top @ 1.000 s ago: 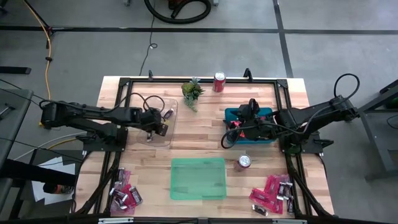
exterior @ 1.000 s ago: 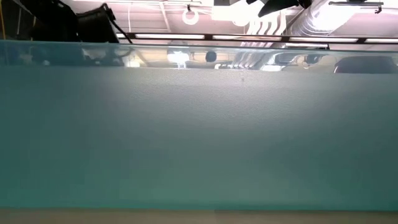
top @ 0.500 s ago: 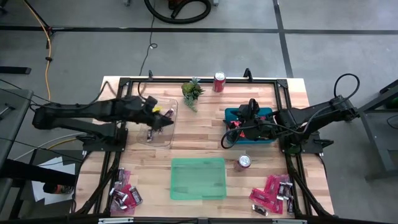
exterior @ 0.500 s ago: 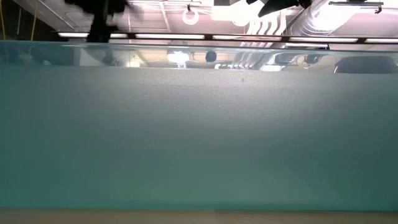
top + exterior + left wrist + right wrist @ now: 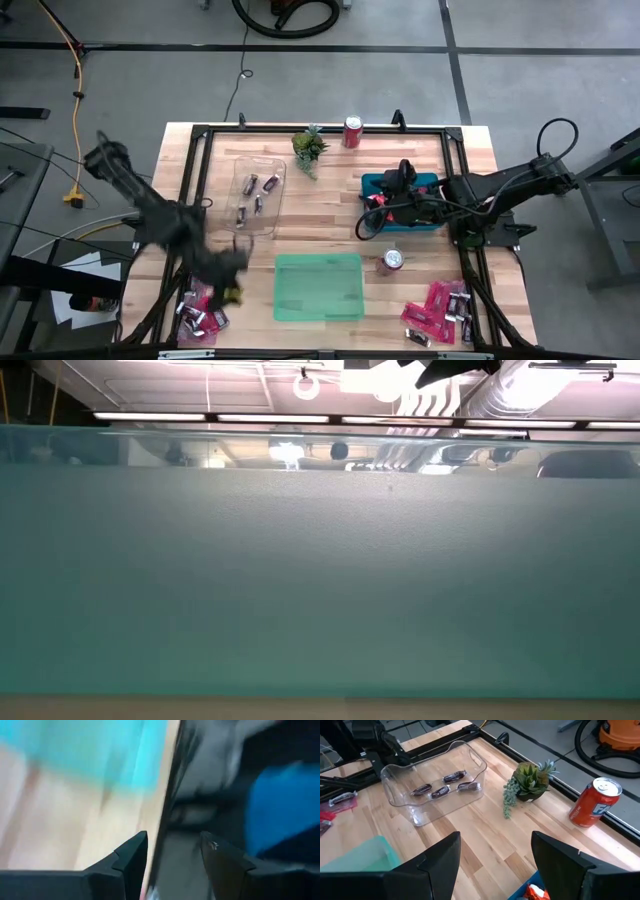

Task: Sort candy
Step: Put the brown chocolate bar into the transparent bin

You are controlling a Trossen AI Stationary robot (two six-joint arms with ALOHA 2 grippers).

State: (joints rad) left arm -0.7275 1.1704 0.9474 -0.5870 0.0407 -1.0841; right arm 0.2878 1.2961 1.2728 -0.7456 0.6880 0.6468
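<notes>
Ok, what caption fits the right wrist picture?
Four dark bars in a clear tray, beside a plant and a can.

Pale wooden table (image 5: pixel 320 225); clear glossy plastic tray (image 5: pixel 432 780); shiny metal can (image 5: pixel 594 803).

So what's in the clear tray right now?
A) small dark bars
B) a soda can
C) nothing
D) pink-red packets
A: the right wrist view shows four small dark bars lying in the clear tray, and no pink-red packets or can in it; the high view shows the same dark pieces there.
</notes>
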